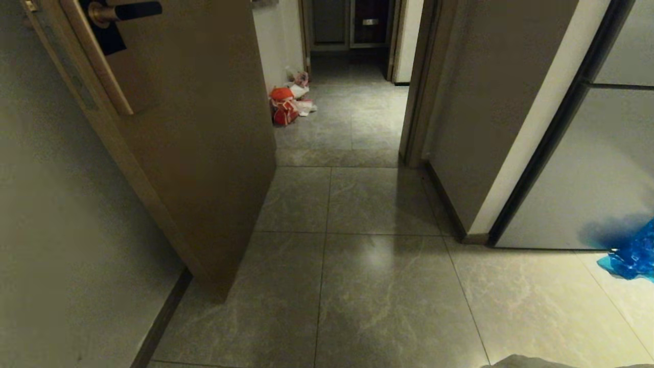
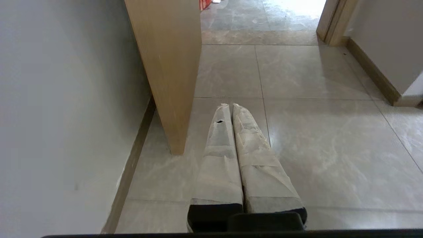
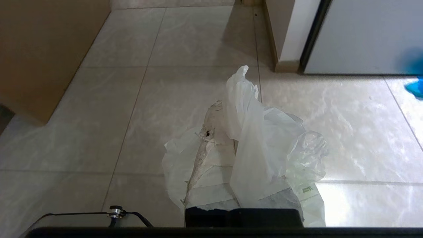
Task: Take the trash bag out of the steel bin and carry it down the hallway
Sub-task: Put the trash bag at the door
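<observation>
Right gripper (image 3: 228,109) fingers clamped on the trash bag (image 3: 264,148), left gripper (image 2: 229,105) fingers together and empty; should keep grip tight, steer clear of the open door (image 1: 204,153) into the hallway (image 1: 352,122).

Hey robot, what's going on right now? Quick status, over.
Right gripper shut on the trash bag. Left gripper shut, empty. Open door juts in at left; orange-red bag ahead by the hallway wall.

The hallway (image 1: 352,117) of grey marbled tiles runs ahead past an open wooden door (image 1: 204,143); an orange-red bag (image 1: 282,107) lies by the wall, blue plastic (image 1: 636,253) at right
</observation>
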Motion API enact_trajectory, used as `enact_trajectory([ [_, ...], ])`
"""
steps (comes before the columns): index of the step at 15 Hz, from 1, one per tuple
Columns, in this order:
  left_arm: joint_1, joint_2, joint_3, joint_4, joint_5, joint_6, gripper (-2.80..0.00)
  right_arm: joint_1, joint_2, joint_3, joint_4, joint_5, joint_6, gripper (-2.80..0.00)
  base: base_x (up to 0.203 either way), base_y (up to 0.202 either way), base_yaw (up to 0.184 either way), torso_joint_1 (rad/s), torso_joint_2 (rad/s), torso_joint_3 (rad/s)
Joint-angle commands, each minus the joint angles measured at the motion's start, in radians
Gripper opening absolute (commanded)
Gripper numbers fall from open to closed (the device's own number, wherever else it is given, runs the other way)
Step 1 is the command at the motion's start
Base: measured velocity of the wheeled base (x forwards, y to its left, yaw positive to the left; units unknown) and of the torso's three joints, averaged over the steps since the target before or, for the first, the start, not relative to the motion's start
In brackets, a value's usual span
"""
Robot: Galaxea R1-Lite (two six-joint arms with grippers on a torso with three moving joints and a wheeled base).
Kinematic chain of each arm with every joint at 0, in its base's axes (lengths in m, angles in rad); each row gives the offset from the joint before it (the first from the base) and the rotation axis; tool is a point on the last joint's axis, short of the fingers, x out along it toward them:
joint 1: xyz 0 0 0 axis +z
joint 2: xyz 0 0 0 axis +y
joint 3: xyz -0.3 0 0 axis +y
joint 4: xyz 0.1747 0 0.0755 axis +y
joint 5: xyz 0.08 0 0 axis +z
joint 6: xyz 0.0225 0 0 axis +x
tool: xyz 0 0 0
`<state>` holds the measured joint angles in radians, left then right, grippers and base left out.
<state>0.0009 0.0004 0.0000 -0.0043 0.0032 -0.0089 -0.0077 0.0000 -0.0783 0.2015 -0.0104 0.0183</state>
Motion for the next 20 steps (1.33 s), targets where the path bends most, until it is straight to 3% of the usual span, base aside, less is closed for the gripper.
enact_trajectory([
  [1, 0.001, 0.001, 0.002, 0.0, 0.0, 0.0, -2.8, 0.0, 0.002, 0.0, 0.001, 0.0, 0.0, -2.8, 0.192, 0.0, 0.0, 0.002, 0.01, 0.002],
  [20, 0.001, 0.001, 0.002, 0.0, 0.0, 0.0, -2.8, 0.0, 0.002, 0.0, 0.001, 0.0, 0.0, -2.8, 0.192, 0.0, 0.002, 0.002, 0.0, 0.002],
])
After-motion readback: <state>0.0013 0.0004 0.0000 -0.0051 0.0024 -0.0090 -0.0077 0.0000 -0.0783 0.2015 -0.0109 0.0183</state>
